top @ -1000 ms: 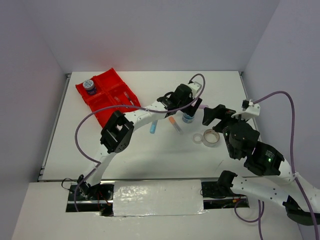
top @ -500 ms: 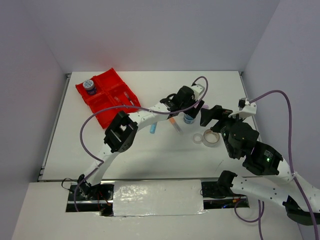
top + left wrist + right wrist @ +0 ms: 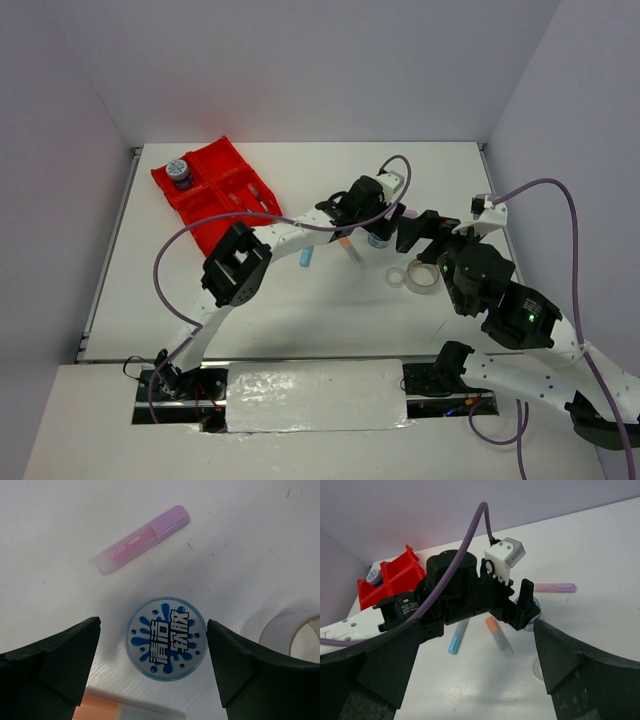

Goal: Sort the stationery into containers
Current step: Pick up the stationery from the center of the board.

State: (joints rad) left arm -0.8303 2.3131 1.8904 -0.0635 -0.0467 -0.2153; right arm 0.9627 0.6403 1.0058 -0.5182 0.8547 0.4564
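A round tub with a blue-white patterned top point(image 3: 166, 637) stands on the white table, and my left gripper point(image 3: 152, 630) hangs over it, open, one jaw on each side and apart from it. In the top view the left gripper point(image 3: 374, 222) covers most of this tub point(image 3: 378, 239). A pink stick point(image 3: 142, 540) lies just beyond the tub. My right gripper point(image 3: 422, 238) is open and empty above the tape ring point(image 3: 423, 275). An orange-tipped stick point(image 3: 498, 635) and a light-blue stick point(image 3: 457, 636) lie left of the tub. The red tray point(image 3: 222, 210) holds a second tub point(image 3: 178, 171).
The left arm reaches across the table from near left to centre. A smaller clear ring point(image 3: 397, 276) lies beside the tape ring. Thin pens point(image 3: 256, 196) lie in the tray's right compartment. Grey walls close in the table on three sides.
My right gripper has moved a little left, closer to the left gripper and the tub. The left gripper has stayed over the tub, open.
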